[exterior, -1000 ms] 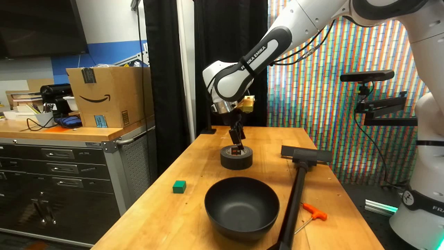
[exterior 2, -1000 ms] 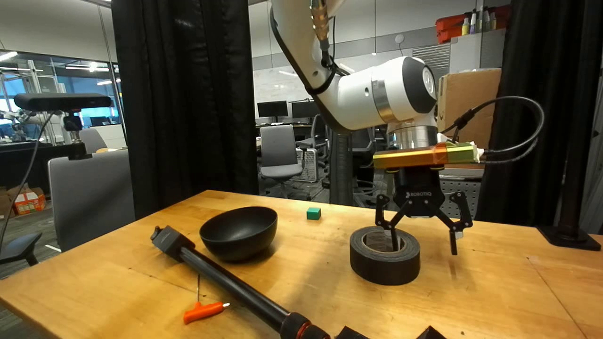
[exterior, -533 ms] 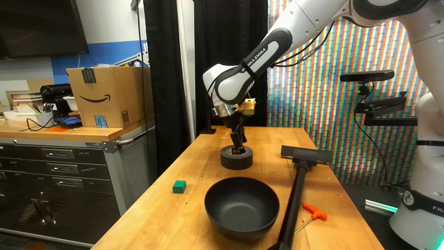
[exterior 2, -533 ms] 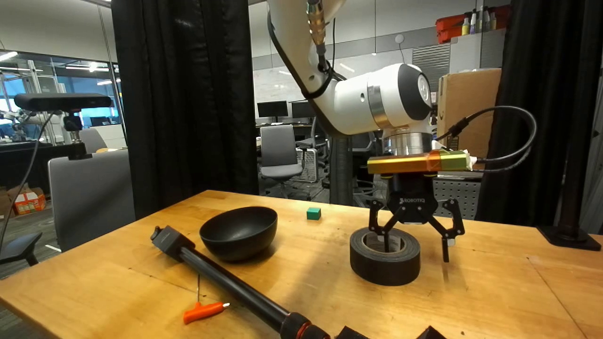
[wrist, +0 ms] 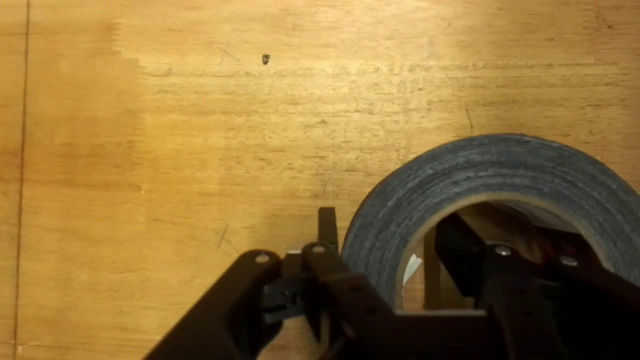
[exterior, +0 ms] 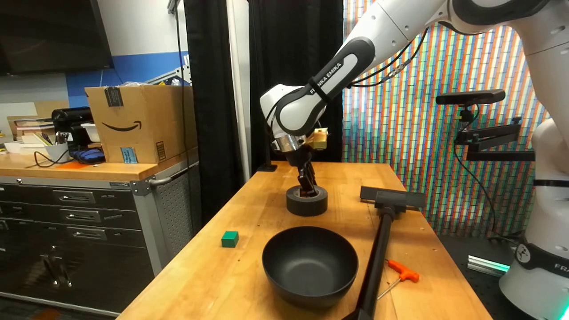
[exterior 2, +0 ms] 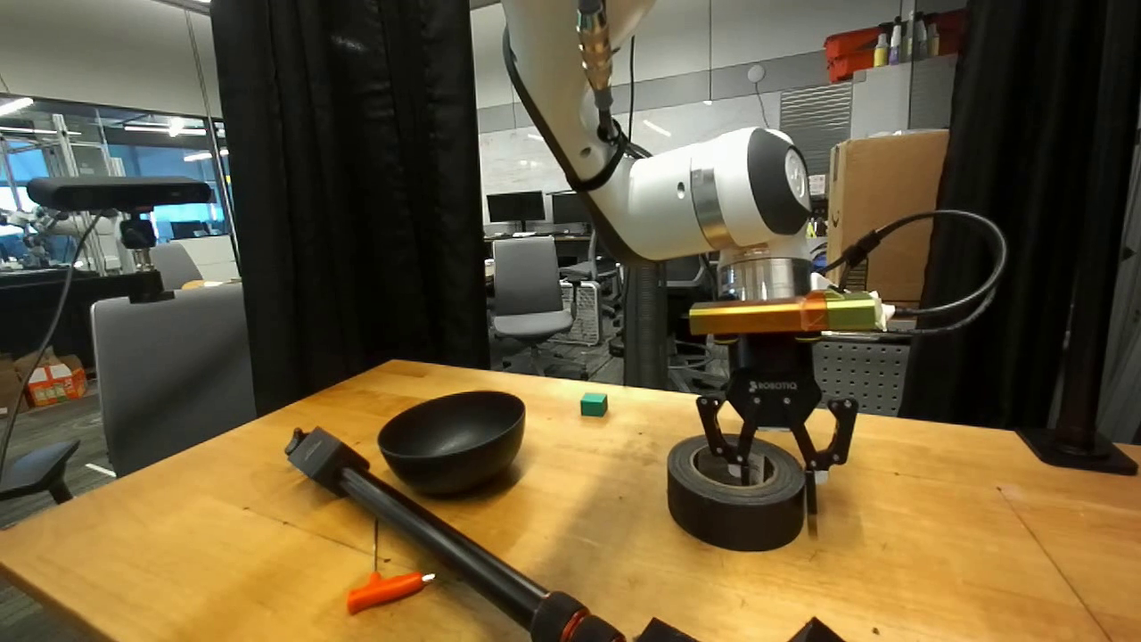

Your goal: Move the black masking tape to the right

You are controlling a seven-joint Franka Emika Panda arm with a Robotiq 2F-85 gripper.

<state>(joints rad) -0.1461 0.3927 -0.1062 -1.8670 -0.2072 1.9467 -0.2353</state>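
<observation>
While the arm reaches down over the table, its claw straddles the wall of the roll of black tape. One finger dips into the centre hole, and the opposite finger points down on the outer side, just beside the roll. The fingertips are apart, with the tape's ring between them; whether they squeeze it I cannot tell, as the inner one is partly hidden by the rim.

The roll lies flat on the table, hole facing up. In the wrist view it fills the lower right corner, its grey layers wrapped around a tan core.

In both exterior views the roll sits well apart from the black bowl, which stands open side up. A small green block rests farther back in an exterior view, between bowl and roll from side to side. A long black tool with a wide flat head lies beside the bowl, and an orange-handled key lies just beside its shaft, on the side away from the bowl.

Off the table, a cardboard box stands on a wood-topped cabinet, and a black curtain hangs nearby.
</observation>
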